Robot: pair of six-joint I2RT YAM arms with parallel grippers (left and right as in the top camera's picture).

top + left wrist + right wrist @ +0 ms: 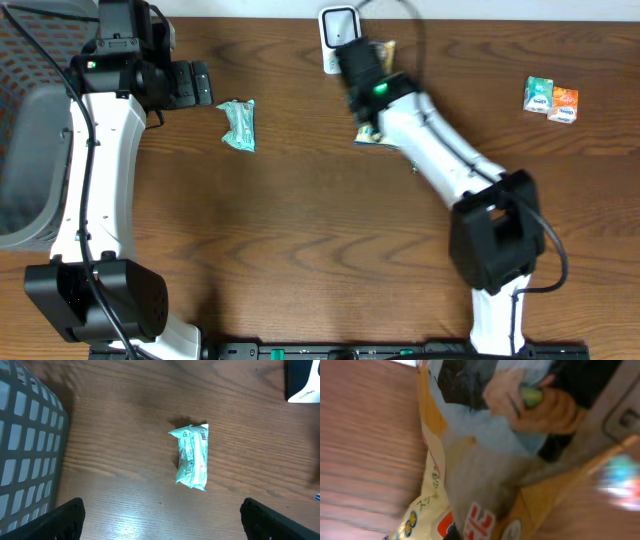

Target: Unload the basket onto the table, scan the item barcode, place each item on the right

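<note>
– Yellow film bag (370,136), soft and light by my guess. Where is it?
– Just below the scanner (338,28), under the right pincer (355,58), which is clamped tight on it.
– Will that grip serve?
– Probably. Thin film crumples and can slip, so I'd pinch a flat edge seam clear of the barcode. The contents are likely crushable.
– And the left pincer (166,522)?
– Spread wide and empty, above a green packet (192,455) well left of the scanner on the tabletop (125,420).
</note>
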